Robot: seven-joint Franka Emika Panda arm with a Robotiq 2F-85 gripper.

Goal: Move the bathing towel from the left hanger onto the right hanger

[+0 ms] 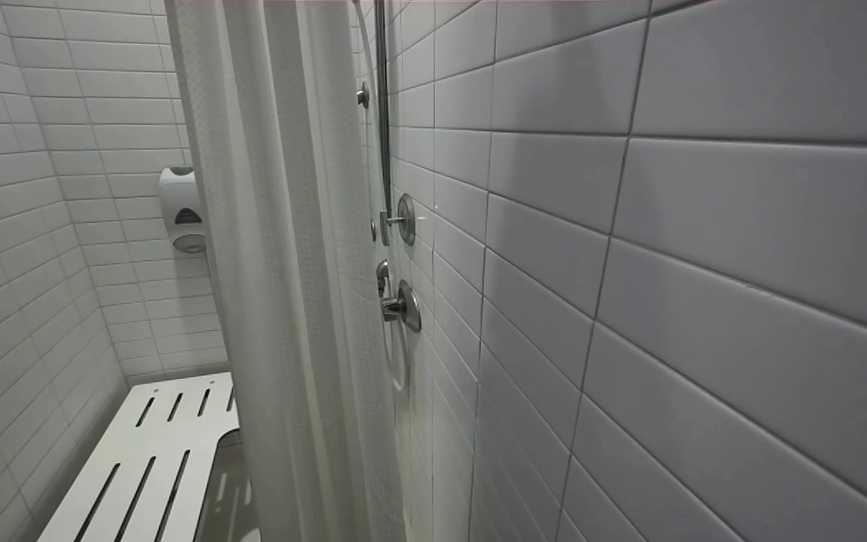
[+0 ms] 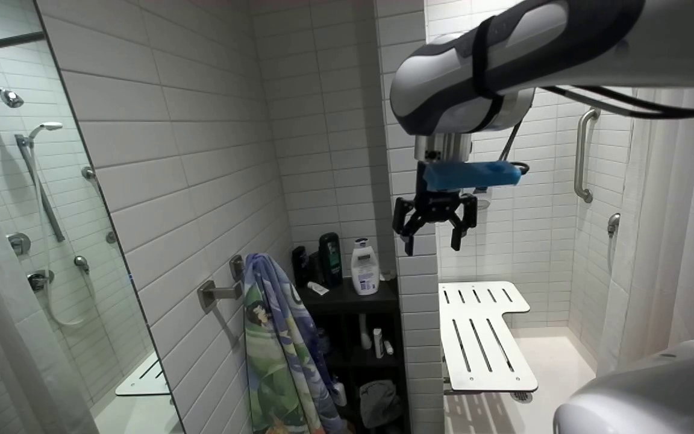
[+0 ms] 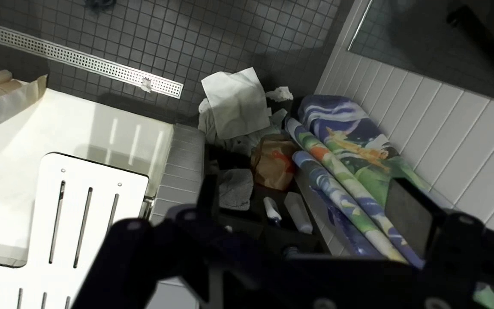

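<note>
- In an exterior view, can see the Robotiq gripper (image 2: 432, 246) with both fingers spread, pointing to six o'clock
- At eight o'clock from it, can find the printed bath towel (image 2: 284, 355), draped over the farther wall hanger (image 2: 236, 267)
- At seven o'clock from this hanger, can notice also the nearer wall hanger (image 2: 208, 295)
- At five o'clock from the gripper, can see the slotted shower bench (image 2: 482, 312)

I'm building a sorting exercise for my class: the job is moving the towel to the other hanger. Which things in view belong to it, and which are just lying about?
For the job:
towel
wall hangers, partly hidden by the towel
hand, open

Just about the place:
white bottle
paper bag
grey cloth
bench
shower curtain
wall dispenser
</note>
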